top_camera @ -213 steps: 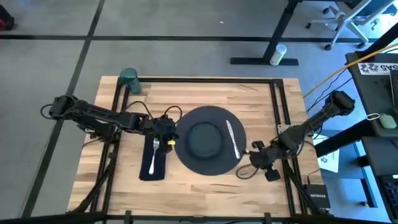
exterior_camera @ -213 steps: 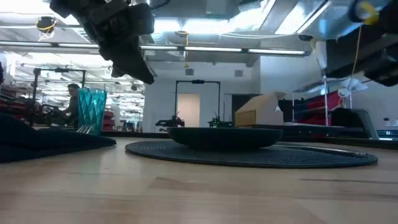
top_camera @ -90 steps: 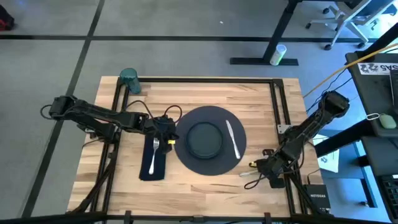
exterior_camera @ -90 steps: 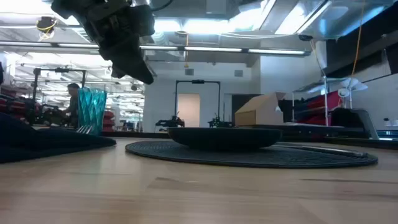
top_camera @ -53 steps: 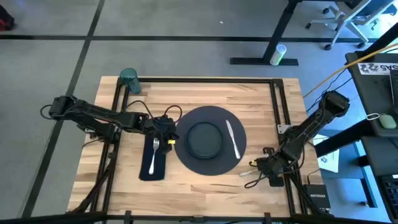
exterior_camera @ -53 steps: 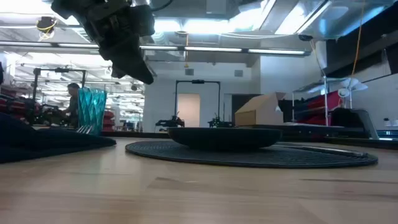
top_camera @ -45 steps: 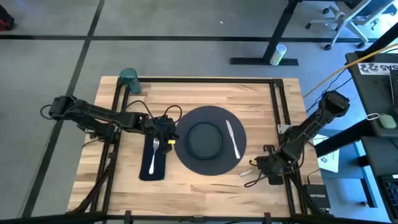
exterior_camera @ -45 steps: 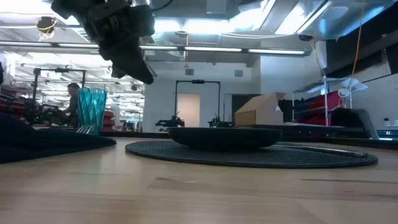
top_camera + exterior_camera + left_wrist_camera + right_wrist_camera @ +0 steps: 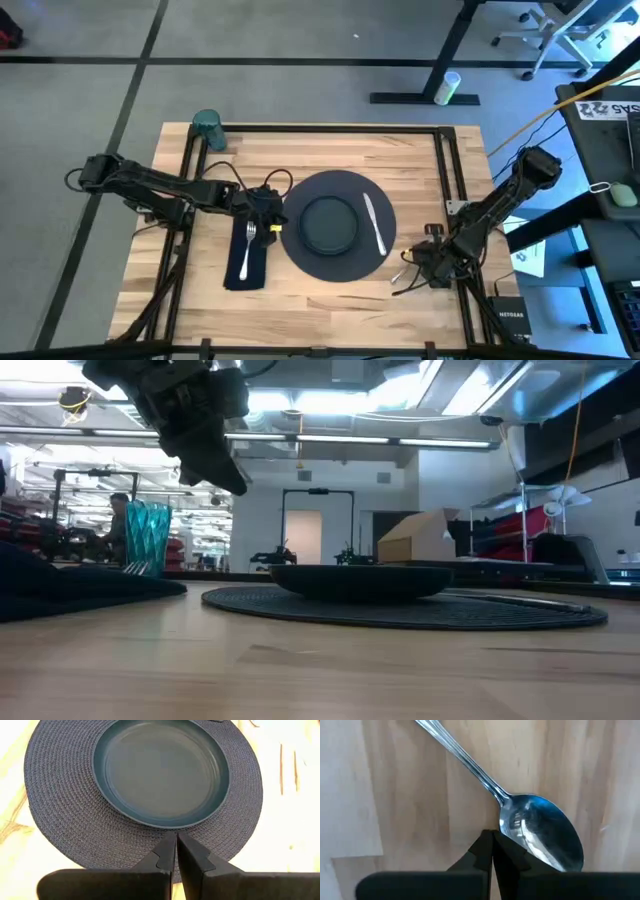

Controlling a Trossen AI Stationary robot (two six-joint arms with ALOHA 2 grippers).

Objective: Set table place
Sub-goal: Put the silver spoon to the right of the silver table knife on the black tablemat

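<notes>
Resting on the light butcher-block wooden table with its thin black rails, a large dark grey woven round charger holds a smaller dark round plate at its centre. A silver knife lies on the charger's right part, just beside the plate. A navy cloth napkin lies just left of the charger, and a silver fork lies lengthwise on it. A teal faceted cup stands at the table's far left corner.

The left gripper hangs above the napkin's far end, between napkin and charger. In the left wrist view its two dark fingers are pressed together with nothing between them, above the charger's edge. In the low view the gripper is clear of the table surface.

The right gripper is low over the bare wood, near the table's right rail and to the right of the charger. A silver spoon lies flat on the wood just beyond its tips, bowl nearest them. In the right wrist view its fingers are pressed together and hold nothing; whether they touch the spoon's bowl cannot be told.
</notes>
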